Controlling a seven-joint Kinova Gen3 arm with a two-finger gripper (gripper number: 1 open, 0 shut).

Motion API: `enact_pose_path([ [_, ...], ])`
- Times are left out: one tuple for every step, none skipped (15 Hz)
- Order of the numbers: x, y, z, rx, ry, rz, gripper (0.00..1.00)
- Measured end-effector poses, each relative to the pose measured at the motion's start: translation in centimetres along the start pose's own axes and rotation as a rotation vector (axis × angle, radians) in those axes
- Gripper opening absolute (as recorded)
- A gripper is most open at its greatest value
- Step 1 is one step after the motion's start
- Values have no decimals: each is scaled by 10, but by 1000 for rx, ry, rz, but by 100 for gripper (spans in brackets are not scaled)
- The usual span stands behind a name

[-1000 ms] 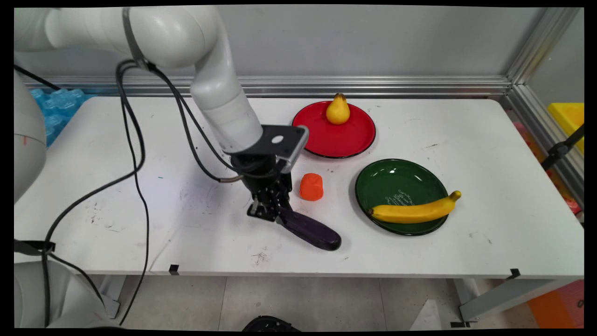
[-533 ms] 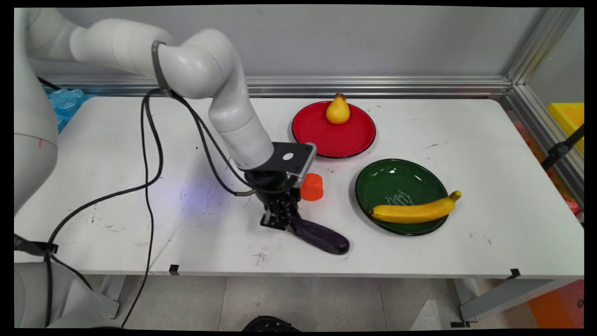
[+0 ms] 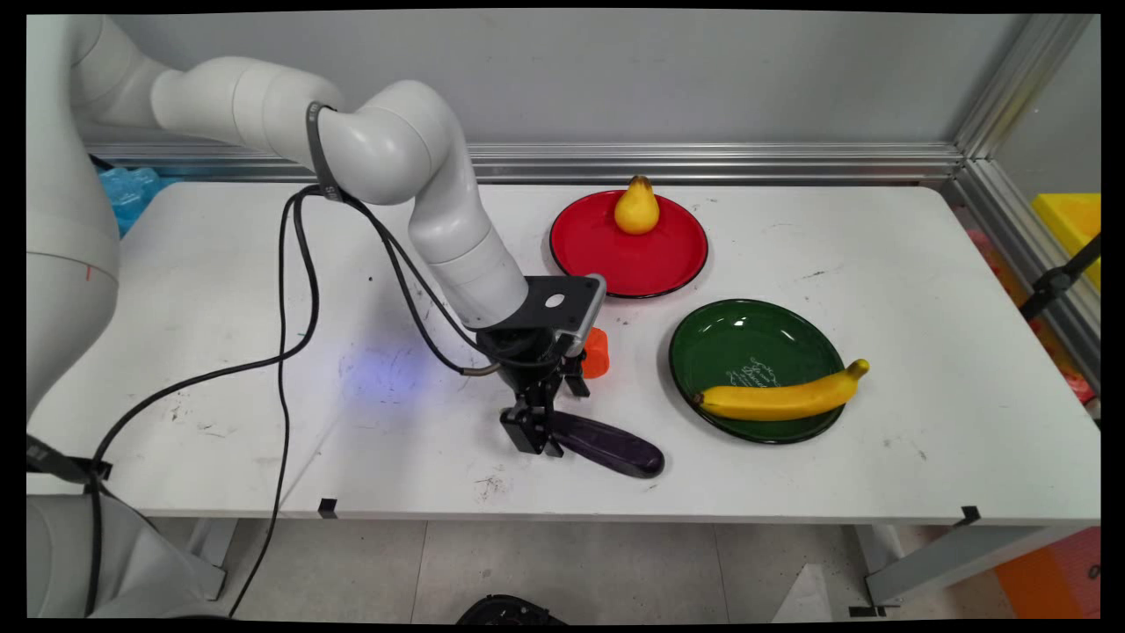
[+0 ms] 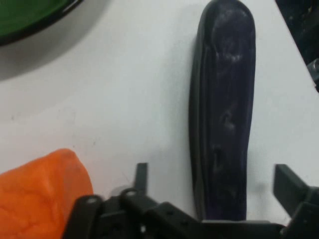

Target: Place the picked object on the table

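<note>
A dark purple eggplant (image 3: 606,444) lies on the white table near its front edge, its far end pointing right. My gripper (image 3: 533,437) stands low over the eggplant's left end. In the hand view the eggplant (image 4: 222,109) runs up between the two spread fingers, with a gap on each side, so the gripper (image 4: 214,177) is open around it. An orange toy fruit (image 3: 598,352) sits just behind the hand, partly hidden by the wrist, and shows as an orange lump (image 4: 40,194) at the hand view's lower left.
A green plate (image 3: 747,338) to the right holds a banana (image 3: 778,397); its rim (image 4: 25,15) shows in the hand view's top left. A red plate (image 3: 633,255) at the back carries a yellow pear (image 3: 636,209). Black cables hang left of the hand.
The hand has moved right and toward the table's front edge, and the eggplant has shifted right with it. The fingers that were closed on the eggplant's end now stand apart.
</note>
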Motion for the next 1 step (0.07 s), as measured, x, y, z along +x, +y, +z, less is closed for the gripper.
enact_pose_path([
  [0, 0, -2, -1, 5, 1, 100],
])
